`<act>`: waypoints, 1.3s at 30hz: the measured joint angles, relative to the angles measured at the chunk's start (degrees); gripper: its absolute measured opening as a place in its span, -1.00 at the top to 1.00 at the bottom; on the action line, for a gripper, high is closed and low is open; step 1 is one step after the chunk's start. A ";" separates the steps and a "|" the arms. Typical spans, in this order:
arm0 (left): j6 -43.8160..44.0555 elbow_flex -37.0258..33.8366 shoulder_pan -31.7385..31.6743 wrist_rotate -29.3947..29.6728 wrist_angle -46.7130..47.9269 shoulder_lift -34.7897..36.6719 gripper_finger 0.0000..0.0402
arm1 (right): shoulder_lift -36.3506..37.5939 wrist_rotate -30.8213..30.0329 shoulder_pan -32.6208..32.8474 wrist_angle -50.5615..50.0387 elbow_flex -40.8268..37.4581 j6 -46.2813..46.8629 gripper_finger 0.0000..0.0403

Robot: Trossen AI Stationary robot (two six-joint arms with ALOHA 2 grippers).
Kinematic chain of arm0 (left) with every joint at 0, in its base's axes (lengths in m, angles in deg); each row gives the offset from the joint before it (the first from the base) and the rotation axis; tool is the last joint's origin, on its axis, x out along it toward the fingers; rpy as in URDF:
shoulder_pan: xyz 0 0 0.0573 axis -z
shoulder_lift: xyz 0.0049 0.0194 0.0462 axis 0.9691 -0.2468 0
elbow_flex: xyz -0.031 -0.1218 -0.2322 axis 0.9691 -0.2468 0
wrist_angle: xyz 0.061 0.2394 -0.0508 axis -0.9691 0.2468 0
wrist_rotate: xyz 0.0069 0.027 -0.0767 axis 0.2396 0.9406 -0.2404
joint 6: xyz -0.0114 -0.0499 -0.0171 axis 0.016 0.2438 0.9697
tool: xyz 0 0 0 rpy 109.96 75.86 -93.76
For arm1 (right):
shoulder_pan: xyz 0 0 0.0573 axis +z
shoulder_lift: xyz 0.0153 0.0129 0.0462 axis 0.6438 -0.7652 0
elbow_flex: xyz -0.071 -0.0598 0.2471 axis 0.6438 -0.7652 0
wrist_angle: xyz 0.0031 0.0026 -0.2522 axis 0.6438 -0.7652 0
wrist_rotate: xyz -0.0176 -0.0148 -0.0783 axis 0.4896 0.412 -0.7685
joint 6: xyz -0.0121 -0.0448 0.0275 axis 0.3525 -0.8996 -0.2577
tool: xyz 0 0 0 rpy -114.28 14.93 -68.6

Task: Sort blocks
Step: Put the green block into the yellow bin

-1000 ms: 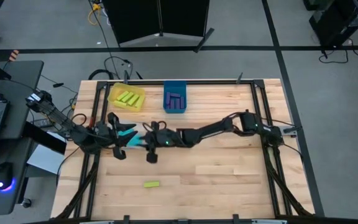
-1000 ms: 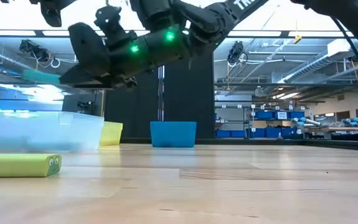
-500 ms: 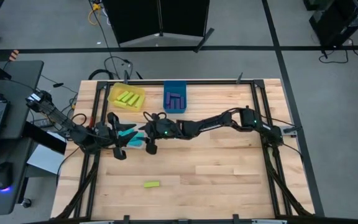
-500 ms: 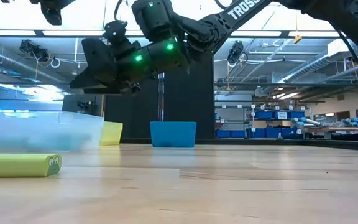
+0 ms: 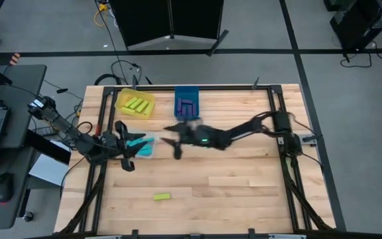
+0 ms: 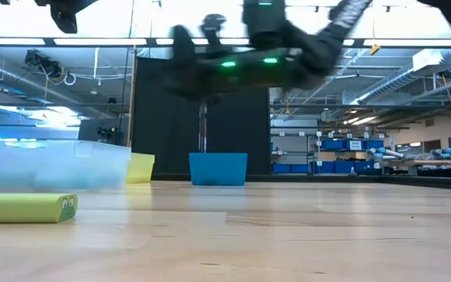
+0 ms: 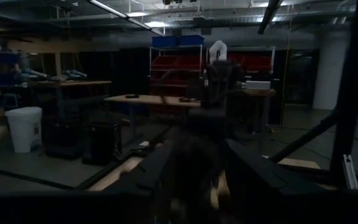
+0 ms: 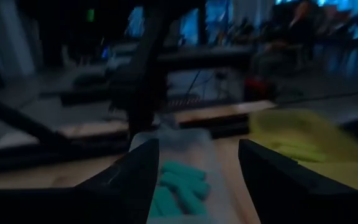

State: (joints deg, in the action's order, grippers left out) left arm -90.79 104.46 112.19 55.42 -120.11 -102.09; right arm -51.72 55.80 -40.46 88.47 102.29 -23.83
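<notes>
beyond spread, empty right fingers point(image 8: 194, 174): teal blocks point(image 8: 178, 185) in clear bin point(image 8: 194, 144); left fingers' state unclear.

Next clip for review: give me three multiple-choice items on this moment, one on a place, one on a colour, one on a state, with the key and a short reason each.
1. Where does the lone lime-green flat block lie?
A. In the yellow bin
B. On the bare wooden table
C. In the right claw

2. What colour are the blocks in the clear plastic bin?
A. Teal
B. Purple
C. Lime

3. How are the right claw's fingers?
A. Shut on a block
B. Open, empty
C. Shut, empty

Key: B, the high view shows it alone on the wood near the front edge. A, the right wrist view shows teal blocks inside. B, its fingers stand apart with nothing between them.
</notes>
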 joint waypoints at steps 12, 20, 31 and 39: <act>17.10 -0.01 -0.01 -3.38 12.22 -7.42 0.29 | 24.18 -13.41 3.62 14.30 -35.35 -0.11 -0.12; 32.43 7.74 0.31 -16.81 22.16 -26.12 0.26 | 34.47 -18.06 4.46 14.85 -43.52 -1.35 -0.12; 46.74 28.74 3.42 -30.95 49.28 -45.37 -0.05 | 35.05 -18.13 4.46 14.43 -44.25 -1.72 -0.12; 55.21 36.88 4.55 -36.83 63.67 -56.22 -0.31 | 35.05 -18.11 5.02 14.57 -44.23 -1.77 -0.12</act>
State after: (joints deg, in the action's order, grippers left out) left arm -35.58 141.34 116.74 18.59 -56.45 -158.31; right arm -16.67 37.69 -35.44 103.04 58.06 -25.60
